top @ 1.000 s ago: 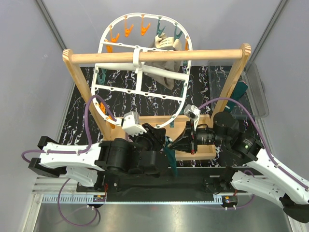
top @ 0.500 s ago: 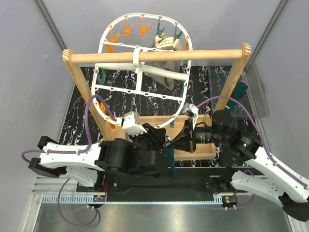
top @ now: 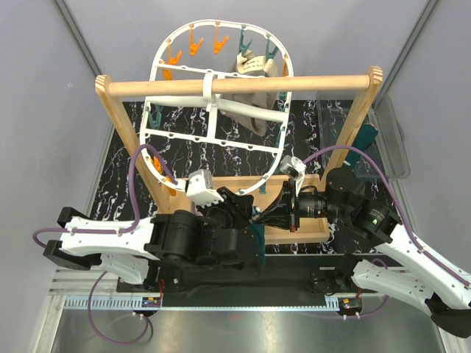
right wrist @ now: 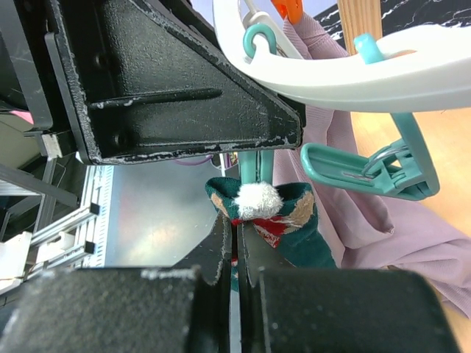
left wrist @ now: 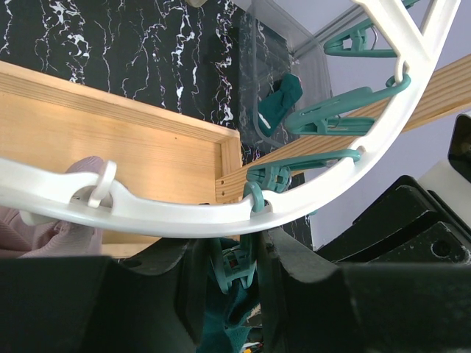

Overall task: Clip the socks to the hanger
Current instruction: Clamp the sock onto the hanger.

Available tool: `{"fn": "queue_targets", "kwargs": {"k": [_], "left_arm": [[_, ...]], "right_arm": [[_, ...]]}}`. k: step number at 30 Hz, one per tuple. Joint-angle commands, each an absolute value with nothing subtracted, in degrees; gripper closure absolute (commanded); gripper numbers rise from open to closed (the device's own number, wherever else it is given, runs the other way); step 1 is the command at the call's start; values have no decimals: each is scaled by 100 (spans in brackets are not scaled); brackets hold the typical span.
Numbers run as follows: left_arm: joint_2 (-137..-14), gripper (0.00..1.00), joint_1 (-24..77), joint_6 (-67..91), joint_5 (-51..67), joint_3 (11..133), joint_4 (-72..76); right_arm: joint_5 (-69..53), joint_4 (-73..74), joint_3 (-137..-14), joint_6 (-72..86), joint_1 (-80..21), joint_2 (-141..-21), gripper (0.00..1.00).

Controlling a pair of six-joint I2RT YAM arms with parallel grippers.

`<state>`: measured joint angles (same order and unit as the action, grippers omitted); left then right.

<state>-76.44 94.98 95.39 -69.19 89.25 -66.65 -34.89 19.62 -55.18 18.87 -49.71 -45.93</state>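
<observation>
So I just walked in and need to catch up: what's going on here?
The left gripper is pinching a teal clothespin on the near rim of the white hanger. The right gripper holds a dark teal sock up at that pin. A pink sock already hangs beside it.

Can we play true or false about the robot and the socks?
1. The right gripper pinches a teal sock. True.
2. The left gripper squeezes an orange clip. False: its clip is teal.
3. The hanger lies flat on the table. False: it hangs from the wooden rail.
4. A pink sock is right beside the hanger's rim. True.
</observation>
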Motion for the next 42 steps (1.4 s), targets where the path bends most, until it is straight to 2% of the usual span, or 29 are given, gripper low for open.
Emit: {"fn": "queue_targets", "kwargs": {"k": [1,17,20,21,25,35,40,41,42], "left_arm": [[-7445,100,9492,9545,-6935,8886,-6495],[-7357,100,9492,9395,-6899,8754,-6231],[-7207,84,9492,9291,-6891,8552,-5908],[-7164,72,9492,9194,-6873,8430,-5793],[-7005,51,9492,8852,-6820,8236,-5371],[-6943,29,9492,8780,-6812,8244,-5370],[-6733,23,9492,8588,-6654,8060,-5248],[-6654,22,9492,8465,-6540,7981,-4969],[-6479,20,9492,8264,-6461,7754,-4757]], "right_arm": [[-3340,1416,-5792,1775,-5010,-4605,100],[-3331,1345,-5986,1696,-5018,-4825,100],[-3331,1301,-5907,1731,-5010,-4808,100],[-3331,1301,-5906,1731,-5010,-4799,100],[-3331,1292,-5871,1758,-5010,-4816,99],[-3278,1389,-5810,1758,-5010,-4825,98],[-3173,1582,-5775,1793,-5010,-4737,95],[-3155,1617,-5766,1802,-5010,-4685,94],[-3094,1687,-5740,1828,-5010,-4667,86]]}}
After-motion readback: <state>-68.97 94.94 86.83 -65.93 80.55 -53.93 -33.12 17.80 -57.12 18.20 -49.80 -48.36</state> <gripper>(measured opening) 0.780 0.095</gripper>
